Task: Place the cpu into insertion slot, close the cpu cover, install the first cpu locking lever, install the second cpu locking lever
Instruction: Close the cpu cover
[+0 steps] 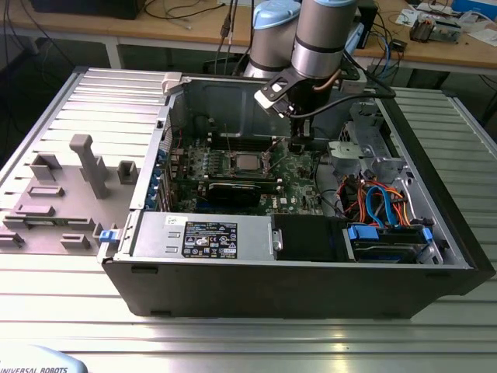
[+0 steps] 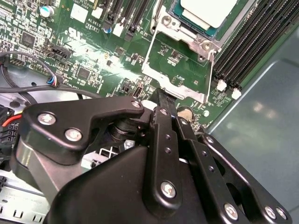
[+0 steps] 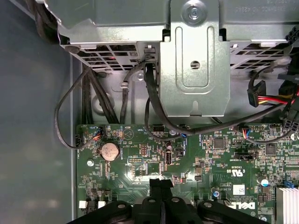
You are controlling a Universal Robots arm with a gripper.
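The cpu (image 1: 247, 162) lies flat in the insertion slot (image 2: 164, 23) on the green board, its silvery top (image 2: 210, 11) facing up. The cpu cover (image 2: 180, 87) is swung open away from the slot, and green board shows through its cut-out. My gripper (image 1: 299, 146) hangs inside the case on the exterior view's right of the slot, just above the board. Its black fingertips (image 2: 162, 103) are shut together with nothing between them, right at the open cover's outer edge. In the first wrist view my gripper (image 3: 160, 185) hovers over bare board.
Black memory slots (image 2: 252, 46) run beside the socket. A black card (image 1: 233, 190) lies in front of it, with the power supply (image 1: 202, 233) nearer. A metal bracket (image 3: 194, 60) and loose cables (image 3: 154, 107) stand beyond the gripper. Coloured cables (image 1: 380, 202) fill the case's right.
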